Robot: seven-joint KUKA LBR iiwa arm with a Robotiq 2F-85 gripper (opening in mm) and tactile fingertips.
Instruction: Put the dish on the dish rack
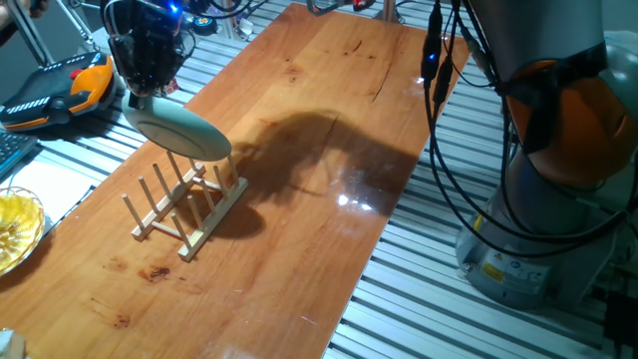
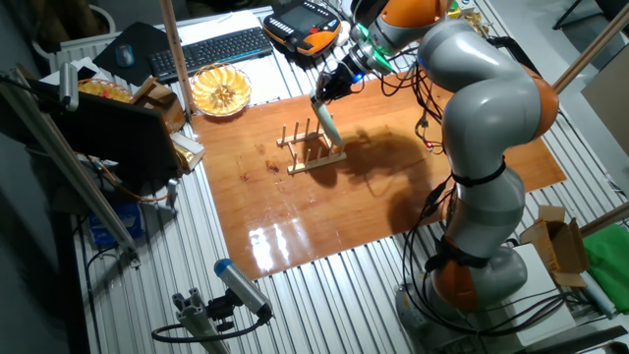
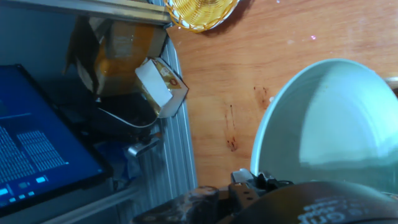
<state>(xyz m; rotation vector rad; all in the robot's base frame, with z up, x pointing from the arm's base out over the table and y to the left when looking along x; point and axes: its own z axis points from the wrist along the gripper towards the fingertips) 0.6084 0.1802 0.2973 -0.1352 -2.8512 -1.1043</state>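
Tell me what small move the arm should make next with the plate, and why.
Probably ease the dish straight down a little. The claw holds it by its upper rim, tilted on edge, with its lower edge at the end pegs of the dish rack. It looks not yet seated, so lower it before opening.

Robot arm (image 2: 482, 108) with rounded, glossy silver-grey segments and orange joint bands; black cables run along it. Its black gripper (image 1: 146, 92) head carries a blue light.
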